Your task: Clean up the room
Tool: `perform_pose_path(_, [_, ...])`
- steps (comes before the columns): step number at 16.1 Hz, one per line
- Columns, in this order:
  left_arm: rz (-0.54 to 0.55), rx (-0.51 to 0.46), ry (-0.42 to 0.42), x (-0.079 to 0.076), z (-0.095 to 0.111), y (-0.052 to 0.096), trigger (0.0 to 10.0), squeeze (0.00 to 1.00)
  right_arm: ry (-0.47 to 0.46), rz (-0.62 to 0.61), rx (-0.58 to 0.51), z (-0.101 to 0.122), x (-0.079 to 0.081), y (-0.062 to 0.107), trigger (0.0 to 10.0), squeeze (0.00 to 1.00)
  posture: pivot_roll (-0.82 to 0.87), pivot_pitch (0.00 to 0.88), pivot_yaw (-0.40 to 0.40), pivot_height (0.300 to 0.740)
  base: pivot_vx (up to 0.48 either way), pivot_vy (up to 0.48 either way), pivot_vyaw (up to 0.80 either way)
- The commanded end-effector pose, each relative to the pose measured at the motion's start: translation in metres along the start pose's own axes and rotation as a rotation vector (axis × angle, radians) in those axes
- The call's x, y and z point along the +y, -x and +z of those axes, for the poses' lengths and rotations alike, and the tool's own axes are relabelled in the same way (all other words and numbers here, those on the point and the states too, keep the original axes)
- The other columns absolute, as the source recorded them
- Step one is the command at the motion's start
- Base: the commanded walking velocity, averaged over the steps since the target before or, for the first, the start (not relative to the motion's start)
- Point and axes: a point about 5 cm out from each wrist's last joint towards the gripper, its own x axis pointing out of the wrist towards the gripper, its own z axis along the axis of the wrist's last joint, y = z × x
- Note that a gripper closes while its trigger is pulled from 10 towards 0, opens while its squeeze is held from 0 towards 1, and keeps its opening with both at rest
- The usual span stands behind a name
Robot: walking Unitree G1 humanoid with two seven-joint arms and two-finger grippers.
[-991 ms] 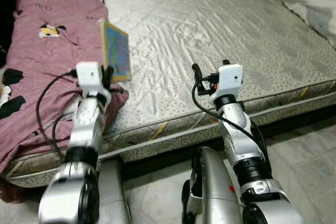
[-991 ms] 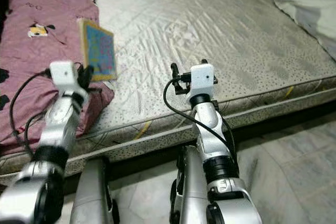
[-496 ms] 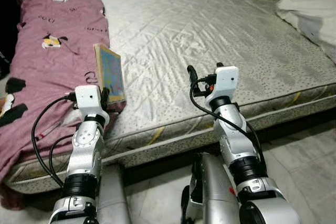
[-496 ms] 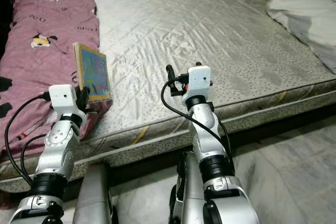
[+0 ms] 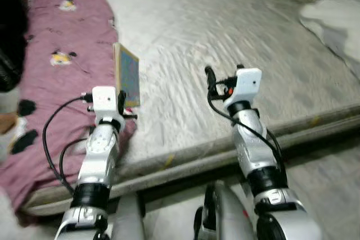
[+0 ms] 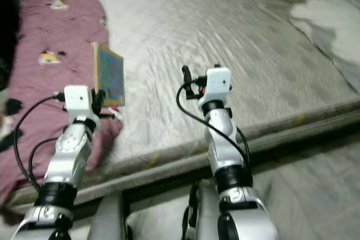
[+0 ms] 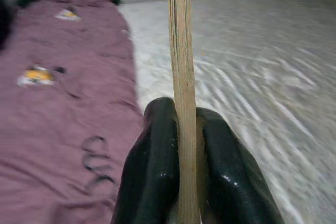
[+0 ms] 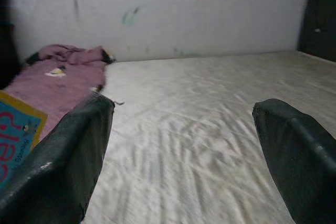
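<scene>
Over the near edge of the mattress (image 5: 225, 32), the left gripper (image 7: 184, 182) is clamped on the lower edge of a thin book (image 5: 128, 75), one black finger on each side of it. Book stands upright on edge, blue cover with yellow border facing the robot's right, raised above the mattress beside the pink blanket (image 5: 56, 77). Blanket lies along the left side of the bed, printed with small cartoon figures. Right gripper (image 8: 184, 161) is held out over the bare quilted mattress, fingers spread wide, nothing between them. White bedding (image 5: 337, 21) is bunched at the far right of the bed. Head views are slightly blurred. Pale tiled floor (image 6: 315, 195) shows below the bed edge.
</scene>
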Motion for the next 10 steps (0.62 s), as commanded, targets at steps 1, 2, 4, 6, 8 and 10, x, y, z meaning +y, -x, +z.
perform_pose_path(1, [0.022, -0.059, -0.035, 0.0, 0.014, -0.004, 10.0, 0.0, -0.001, 0.001, -0.01, 0.003, 0.001, -0.002, 10.0, 0.0, 0.04, 0.0, 0.004, 0.717, 0.0, 0.0, 0.0])
perform_pose_path(2, [0.035, -0.051, -0.045, -0.001, 0.015, -0.004, 10.0, 0.0, 0.001, 0.001, -0.011, 0.002, 0.001, -0.002, 10.0, 0.0, 0.04, 0.0, 0.004, 0.731, 0.0, 0.0, 0.0])
perform_pose_path(4, [0.04, -0.044, -0.026, -0.002, 0.014, -0.004, 10.0, 0.0, 0.003, 0.0, -0.01, 0.002, 0.0, -0.001, 10.0, 0.0, 0.04, 0.0, 0.004, 0.74, 0.0, 0.0, 0.0])
perform_pose_path(6, [-0.001, -0.049, 0.009, -0.005, 0.014, -0.004, 10.0, 0.0, 0.006, -0.006, -0.01, 0.002, -0.001, -0.001, 10.0, 0.0, 0.03, 0.0, 0.008, 0.74, 0.0, 0.0, 0.0])
perform_pose_path(8, [-0.028, -0.055, -0.002, -0.003, 0.011, -0.002, 10.0, 0.0, 0.009, -0.01, -0.007, 0.001, -0.002, 0.0, 10.0, 0.0, 0.03, 0.0, 0.003, 0.74, 0.0, 0.0, 0.0])
perform_pose_path(10, [0.005, -0.022, -0.006, 0.004, 0.002, 0.0, 10.0, 0.0, 0.018, -0.009, 0.0, 0.0, -0.003, 0.0, 10.0, 0.0, 0.03, 0.0, 0.003, 0.74, 0.0, 0.0, 0.0])
